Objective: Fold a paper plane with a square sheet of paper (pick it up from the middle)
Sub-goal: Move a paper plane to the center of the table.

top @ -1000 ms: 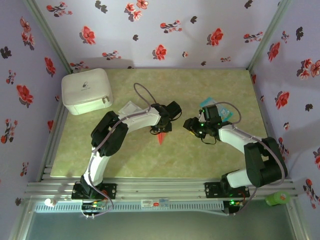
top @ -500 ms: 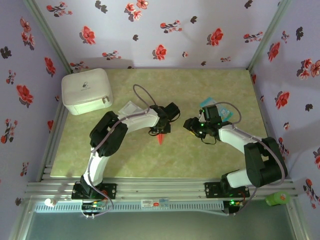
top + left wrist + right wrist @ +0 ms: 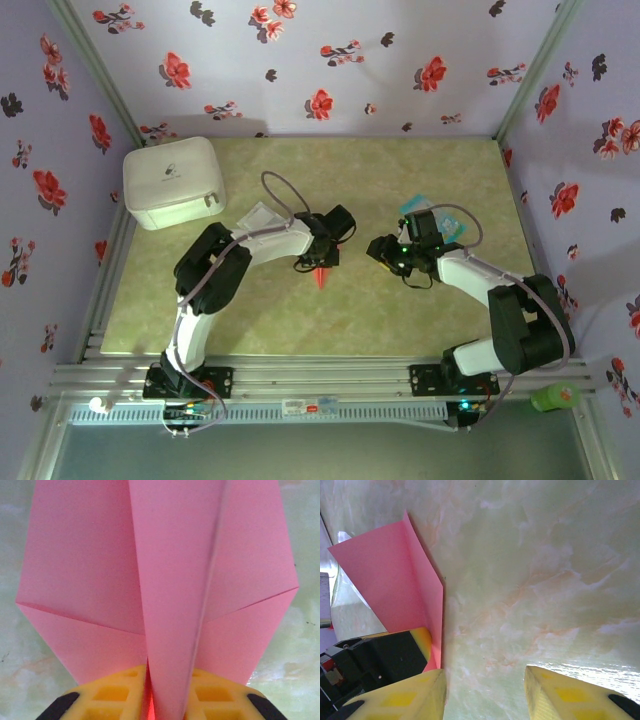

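Standing loose between left jaws: paper plane (image 3: 165, 580).

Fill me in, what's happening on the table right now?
The left gripper is slightly open on the paper plane, straddling its centre fold with the pink wings spreading to either side over the table. The right gripper is open and empty, close beside the plane's edge.
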Robot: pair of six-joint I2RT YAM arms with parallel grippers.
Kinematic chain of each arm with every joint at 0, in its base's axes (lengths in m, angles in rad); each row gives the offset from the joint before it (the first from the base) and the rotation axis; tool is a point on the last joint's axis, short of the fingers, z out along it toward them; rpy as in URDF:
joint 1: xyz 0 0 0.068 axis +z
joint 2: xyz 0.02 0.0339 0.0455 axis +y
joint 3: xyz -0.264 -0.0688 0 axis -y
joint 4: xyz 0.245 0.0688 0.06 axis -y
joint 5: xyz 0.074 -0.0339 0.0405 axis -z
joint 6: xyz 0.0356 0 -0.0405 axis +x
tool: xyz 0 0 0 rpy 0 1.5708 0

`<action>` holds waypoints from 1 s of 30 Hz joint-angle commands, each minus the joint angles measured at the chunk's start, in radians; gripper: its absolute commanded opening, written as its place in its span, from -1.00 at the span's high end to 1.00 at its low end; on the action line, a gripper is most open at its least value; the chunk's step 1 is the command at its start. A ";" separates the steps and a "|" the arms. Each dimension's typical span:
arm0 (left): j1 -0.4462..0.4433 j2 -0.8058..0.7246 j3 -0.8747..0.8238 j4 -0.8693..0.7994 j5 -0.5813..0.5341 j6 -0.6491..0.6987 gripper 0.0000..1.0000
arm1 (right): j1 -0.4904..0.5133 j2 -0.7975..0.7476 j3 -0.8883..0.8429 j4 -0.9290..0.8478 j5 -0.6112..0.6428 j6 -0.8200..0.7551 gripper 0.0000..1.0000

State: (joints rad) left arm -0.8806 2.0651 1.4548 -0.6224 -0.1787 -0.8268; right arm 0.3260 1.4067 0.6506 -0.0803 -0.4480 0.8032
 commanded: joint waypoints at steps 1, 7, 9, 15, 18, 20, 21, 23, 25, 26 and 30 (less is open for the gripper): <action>0.005 0.008 -0.040 0.009 0.041 0.042 0.54 | -0.006 0.011 0.021 -0.006 0.009 -0.007 0.09; 0.002 0.030 -0.044 0.017 0.071 0.064 0.38 | -0.007 0.014 0.020 -0.004 0.009 -0.006 0.09; 0.002 0.030 -0.049 0.022 0.071 0.056 0.33 | -0.007 0.014 0.020 -0.005 0.011 -0.004 0.10; 0.001 0.033 -0.051 0.021 0.057 0.033 0.27 | -0.007 0.016 0.021 -0.003 0.010 -0.004 0.09; 0.002 0.030 -0.051 0.021 0.054 0.004 0.25 | -0.007 0.016 0.022 -0.002 0.009 -0.004 0.09; 0.002 0.030 -0.047 0.021 0.053 -0.018 0.24 | -0.006 0.018 0.023 -0.001 0.011 -0.004 0.09; 0.002 0.030 -0.043 0.020 0.054 -0.029 0.23 | -0.005 0.017 0.024 -0.001 0.010 -0.004 0.09; 0.002 0.026 -0.035 0.021 0.058 -0.045 0.23 | -0.007 0.016 0.026 -0.003 0.010 -0.005 0.09; 0.001 0.015 -0.028 0.022 0.062 -0.053 0.23 | -0.007 0.014 0.027 -0.005 0.012 -0.008 0.09; 0.001 0.007 -0.024 0.022 0.062 -0.056 0.22 | -0.007 0.012 0.028 -0.008 0.014 -0.011 0.09; 0.001 -0.034 -0.011 0.018 0.055 -0.060 0.22 | -0.007 0.001 0.036 -0.025 0.025 -0.024 0.09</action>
State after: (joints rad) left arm -0.8806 2.0541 1.4437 -0.5835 -0.1417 -0.8585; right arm 0.3260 1.4082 0.6533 -0.0814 -0.4473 0.8028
